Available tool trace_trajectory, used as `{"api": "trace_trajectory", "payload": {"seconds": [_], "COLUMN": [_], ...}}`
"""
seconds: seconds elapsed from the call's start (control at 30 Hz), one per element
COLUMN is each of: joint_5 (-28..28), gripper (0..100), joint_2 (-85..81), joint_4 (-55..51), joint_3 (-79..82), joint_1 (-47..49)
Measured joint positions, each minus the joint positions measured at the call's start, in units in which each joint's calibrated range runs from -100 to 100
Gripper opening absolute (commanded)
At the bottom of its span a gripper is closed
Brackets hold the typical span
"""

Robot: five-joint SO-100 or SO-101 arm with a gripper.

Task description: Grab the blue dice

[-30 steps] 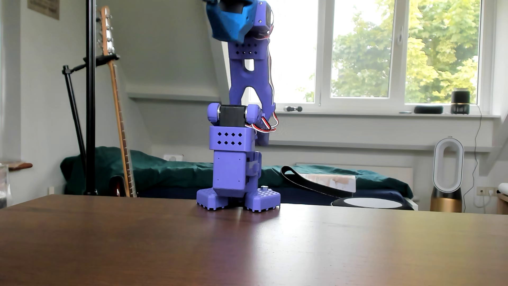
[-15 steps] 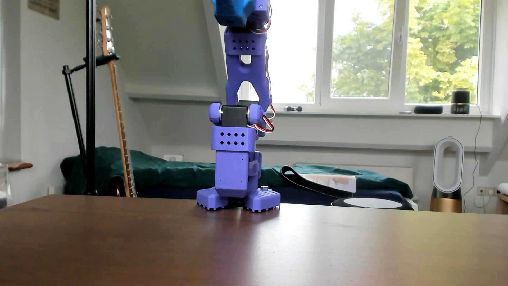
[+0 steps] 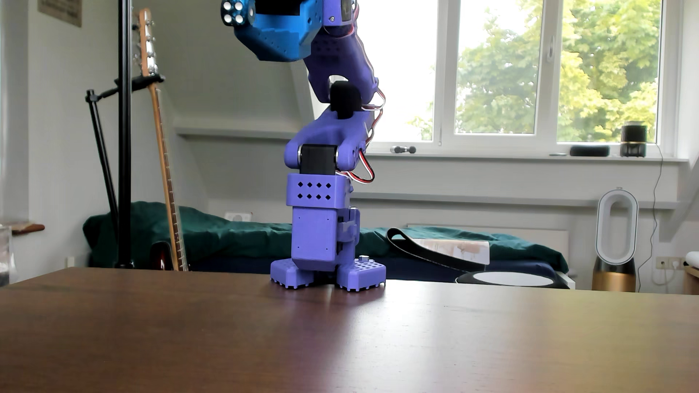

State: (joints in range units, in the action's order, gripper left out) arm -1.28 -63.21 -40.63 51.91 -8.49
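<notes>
The blue dice [image 3: 232,13], a small dark blue cube with white pips, is high in the air at the top left of the other view, far above the brown table [image 3: 340,340]. My gripper [image 3: 246,15] has light-blue jaws and is shut on the dice at its tip. The upper part of the gripper is cut off by the top edge of the frame. The purple arm [image 3: 340,64] rises from its base [image 3: 325,272] at the middle of the table's far side and bends to the left.
A black stand pole [image 3: 125,132] and a guitar [image 3: 162,151] stand behind the table at left. A bed, a fan [image 3: 615,242] and windows lie beyond the far edge.
</notes>
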Motion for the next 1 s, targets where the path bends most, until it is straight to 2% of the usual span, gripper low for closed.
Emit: {"api": "trace_trajectory", "payload": {"seconds": [0.33, 0.5, 0.77, 1.0], "joint_5": [0.0, 0.0, -2.0, -3.8], "gripper": [2, 2, 16, 18], "joint_2": [-12.0, -14.5, -14.5, -14.5], "joint_4": [0.0, -3.9, -10.1, -11.6], "joint_3": [-4.4, -4.5, -4.5, -4.5], "joint_1": [-0.5, 1.1, 6.0, 7.3]}}
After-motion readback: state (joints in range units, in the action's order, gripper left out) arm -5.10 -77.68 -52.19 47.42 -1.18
